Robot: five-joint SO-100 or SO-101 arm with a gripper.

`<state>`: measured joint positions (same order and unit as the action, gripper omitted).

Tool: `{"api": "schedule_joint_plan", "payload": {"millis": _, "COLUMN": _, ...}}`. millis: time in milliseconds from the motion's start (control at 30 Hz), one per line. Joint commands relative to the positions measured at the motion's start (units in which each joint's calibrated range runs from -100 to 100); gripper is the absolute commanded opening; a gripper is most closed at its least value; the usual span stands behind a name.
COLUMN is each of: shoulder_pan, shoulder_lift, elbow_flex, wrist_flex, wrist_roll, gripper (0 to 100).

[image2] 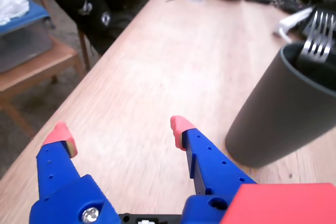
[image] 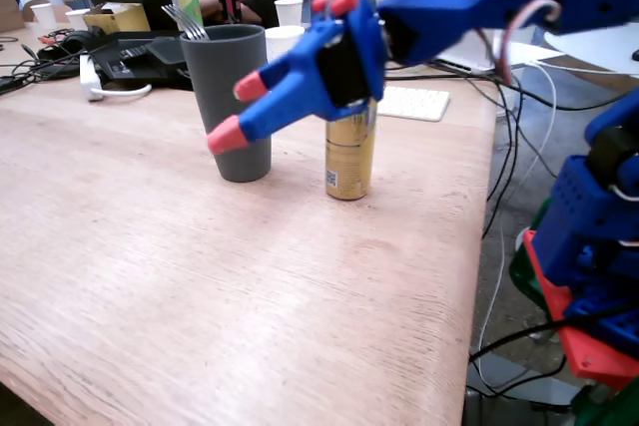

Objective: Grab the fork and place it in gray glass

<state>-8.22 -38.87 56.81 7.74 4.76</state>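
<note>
The gray glass [image: 236,97] stands upright on the wooden table, left of a yellow can in the fixed view. The fork [image: 184,21] stands inside it, its silver tines sticking up past the rim at the far left side; its handle is hidden in the glass. In the wrist view the glass [image2: 286,111] is at the right with the fork tines [image2: 318,38] above its rim. My gripper [image: 238,110] is open and empty, in the air in front of the glass, its pink fingertips [image2: 62,134] apart. In the wrist view the gripper [image2: 121,128] is left of the glass.
A gold-yellow drink can [image: 350,152] stands right of the glass, under my arm. White paper cups [image: 289,12], a keyboard [image: 412,102], cables and black gear [image: 120,52] lie at the table's back. The table's right edge [image: 479,236] drops to the floor. A wooden chair [image2: 31,66] stands beside the table.
</note>
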Motion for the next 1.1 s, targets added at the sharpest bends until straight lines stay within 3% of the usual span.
{"api": "schedule_joint_plan", "payload": {"millis": 0, "shoulder_pan": 0.27, "shoulder_lift": -7.36, "elbow_flex": 4.21, "wrist_flex": -0.03, "wrist_roll": -2.49, "gripper": 31}}
{"api": "schedule_joint_plan", "payload": {"millis": 100, "shoulder_pan": 0.27, "shoulder_lift": -12.68, "elbow_flex": 10.91, "wrist_flex": -0.03, "wrist_roll": -3.71, "gripper": 14}}
{"api": "schedule_joint_plan", "payload": {"millis": 133, "shoulder_pan": -2.27, "shoulder_lift": -19.02, "elbow_flex": 17.9, "wrist_flex": -0.03, "wrist_roll": -3.71, "gripper": 2}}
{"api": "schedule_joint_plan", "payload": {"millis": 167, "shoulder_pan": -2.61, "shoulder_lift": -22.71, "elbow_flex": 21.58, "wrist_flex": -0.03, "wrist_roll": -3.71, "gripper": 0}}
{"api": "schedule_joint_plan", "payload": {"millis": 467, "shoulder_pan": -2.61, "shoulder_lift": -42.26, "elbow_flex": 41.3, "wrist_flex": 0.47, "wrist_roll": -3.76, "gripper": 0}}
{"api": "schedule_joint_plan", "payload": {"millis": 633, "shoulder_pan": -2.44, "shoulder_lift": -49.73, "elbow_flex": 42.63, "wrist_flex": 17.05, "wrist_roll": -3.91, "gripper": 0}}
{"api": "schedule_joint_plan", "payload": {"millis": 767, "shoulder_pan": -1.76, "shoulder_lift": -54.87, "elbow_flex": 42.63, "wrist_flex": 28.55, "wrist_roll": -7.52, "gripper": 0}}
{"api": "schedule_joint_plan", "payload": {"millis": 1067, "shoulder_pan": -0.75, "shoulder_lift": -57.79, "elbow_flex": 42.72, "wrist_flex": 32.08, "wrist_roll": -7.72, "gripper": 0}}
